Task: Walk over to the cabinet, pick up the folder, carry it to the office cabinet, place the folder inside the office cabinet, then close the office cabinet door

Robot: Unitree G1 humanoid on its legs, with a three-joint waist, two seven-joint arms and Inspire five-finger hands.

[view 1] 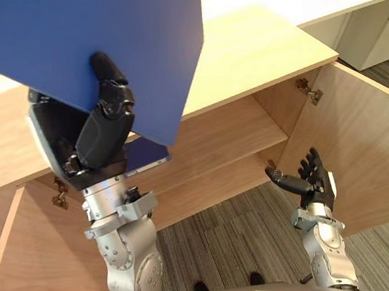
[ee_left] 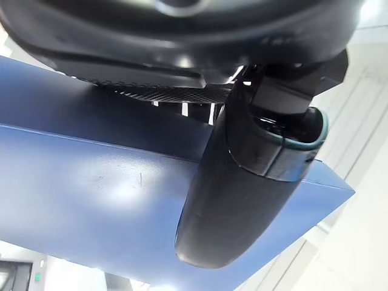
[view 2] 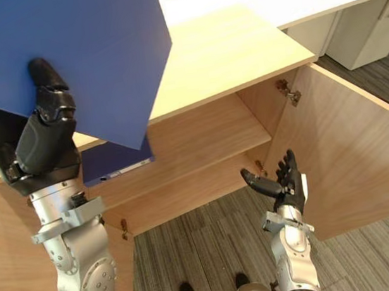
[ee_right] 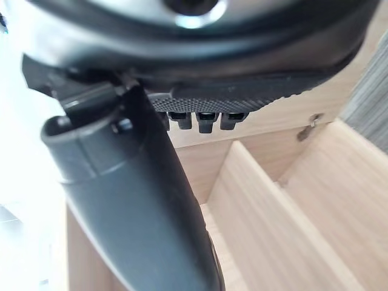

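Folder (view 1: 82, 38): blue, clasped in left hand (view 1: 104, 128), held high at left over open cabinet (view 1: 261, 52). Right hand (view 1: 308, 177): fingers spread, empty, beside right door (view 1: 372, 145). Step judged: placing. Next: lower folder onto shelf (view 1: 228, 131).

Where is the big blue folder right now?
Upper left in the left eye view: the folder is clamped in the left hand, raised over the top of the open wooden cabinet.

Blue folder (view 1: 61, 41) above left hand (view 1: 104, 132), cropped at top and left edges | cabinet shelf (view 1: 228, 131) partly hidden behind it | cabinet door (view 1: 372, 145) beyond right hand (view 1: 305, 178) runs off right edge
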